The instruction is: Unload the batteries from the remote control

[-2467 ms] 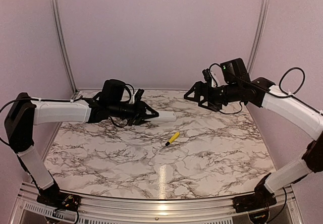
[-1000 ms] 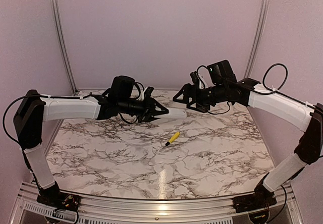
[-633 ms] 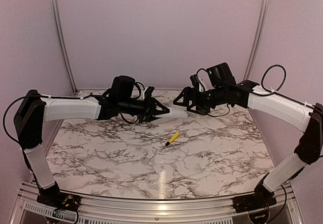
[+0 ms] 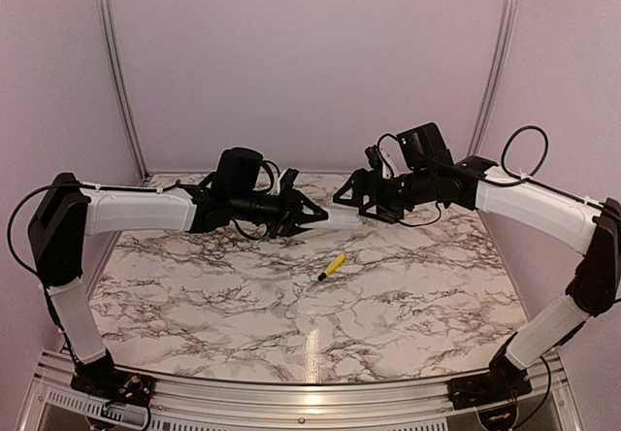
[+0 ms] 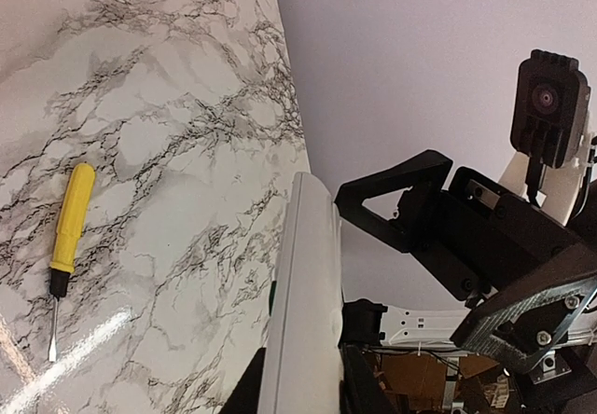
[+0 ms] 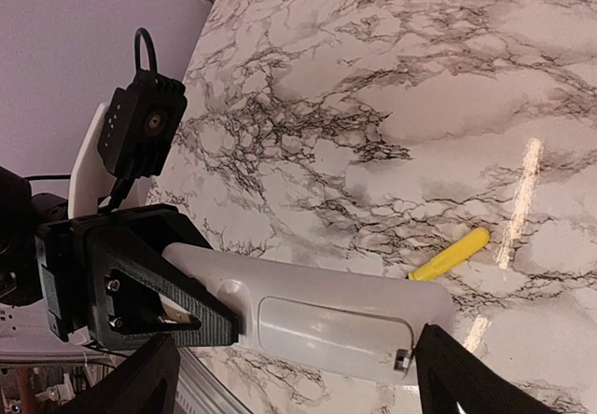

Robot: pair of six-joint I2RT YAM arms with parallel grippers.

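Note:
My left gripper (image 4: 303, 219) is shut on the remote control (image 4: 332, 219) and holds this white bar level above the back of the table, its free end pointing right. In the left wrist view the remote (image 5: 303, 293) runs up between my left gripper's (image 5: 303, 391) black fingers. My right gripper (image 4: 351, 201) is open at the remote's free end, with its jaws spread wide. In the right wrist view the remote (image 6: 317, 316) lies across between my right gripper's (image 6: 298, 369) fingers, showing its closed battery cover (image 6: 336, 325). The batteries are hidden.
A yellow-handled screwdriver (image 4: 332, 266) lies on the marble table (image 4: 408, 305) just below the remote; it also shows in the left wrist view (image 5: 67, 223) and the right wrist view (image 6: 450, 254). Pale walls and metal posts close in the back and sides.
The left arm has carried the remote up and to the right. The right gripper has moved left and down until its open jaws reach the remote's free end.

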